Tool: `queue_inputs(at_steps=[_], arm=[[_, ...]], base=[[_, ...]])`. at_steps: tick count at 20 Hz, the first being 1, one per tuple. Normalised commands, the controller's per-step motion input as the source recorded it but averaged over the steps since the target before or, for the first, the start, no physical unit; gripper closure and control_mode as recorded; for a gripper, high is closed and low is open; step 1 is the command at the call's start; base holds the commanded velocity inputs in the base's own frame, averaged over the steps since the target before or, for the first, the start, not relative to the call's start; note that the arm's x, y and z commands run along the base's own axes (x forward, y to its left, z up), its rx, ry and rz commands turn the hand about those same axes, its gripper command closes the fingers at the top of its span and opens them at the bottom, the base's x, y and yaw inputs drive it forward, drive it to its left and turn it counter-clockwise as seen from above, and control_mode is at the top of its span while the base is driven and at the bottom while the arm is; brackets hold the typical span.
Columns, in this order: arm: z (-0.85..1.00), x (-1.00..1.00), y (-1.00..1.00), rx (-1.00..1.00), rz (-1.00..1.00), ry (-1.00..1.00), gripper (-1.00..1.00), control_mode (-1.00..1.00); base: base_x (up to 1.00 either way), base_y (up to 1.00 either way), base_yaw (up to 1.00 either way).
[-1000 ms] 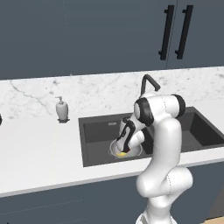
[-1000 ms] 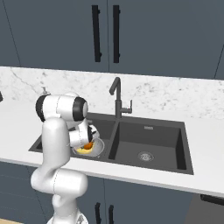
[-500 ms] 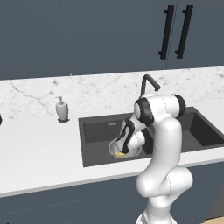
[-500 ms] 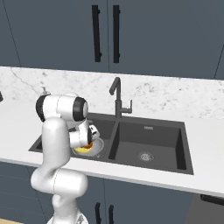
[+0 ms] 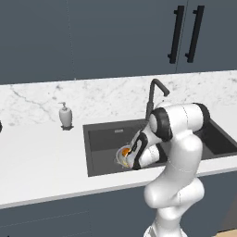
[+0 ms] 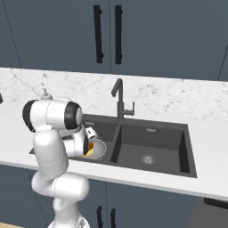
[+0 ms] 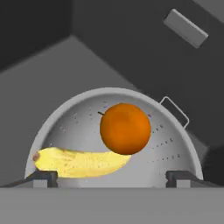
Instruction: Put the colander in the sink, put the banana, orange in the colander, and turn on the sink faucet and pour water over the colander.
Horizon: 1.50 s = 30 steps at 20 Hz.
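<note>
Since the orange and the banana already lie in the colander inside the sink, water comes next. The gripper is wide open, holding nothing. It could bump the colander's rim going up and tip the fruit out.

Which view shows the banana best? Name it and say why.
The hand view: the banana lies in full sight inside the colander, touching the orange. In the right base view only a yellow sliver peeks past the arm; in the left base view it is barely discernible.
</note>
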Motion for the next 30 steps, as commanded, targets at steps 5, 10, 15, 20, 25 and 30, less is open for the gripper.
queue_inputs(at_steps=[5, 10, 15, 20, 25, 30], arm=[[0.81, -0.7, -0.01, 0.07, 0.01, -0.22, -1.0, -1.0], [0.96, -0.61, -0.15, 0.09, 0.0, -0.18, -1.0, -1.0], [1.0, -0.73, -0.26, 0.1, 0.0, -0.13, -1.0, -1.0], [0.85, -0.8, -0.27, 0.04, -0.02, 0.05, -1.0, -1.0], [0.7, -0.68, -0.28, 0.02, -0.08, 0.23, -1.0, -1.0], [0.09, -0.78, -0.54, 0.19, -0.14, 0.04, -1.0, -1.0]], base=[[0.0, 0.0, 0.0], [0.0, 0.0, 0.0], [0.0, 0.0, 0.0], [0.0, 0.0, 0.0], [0.0, 0.0, 0.0], [0.0, 0.0, 0.0]])
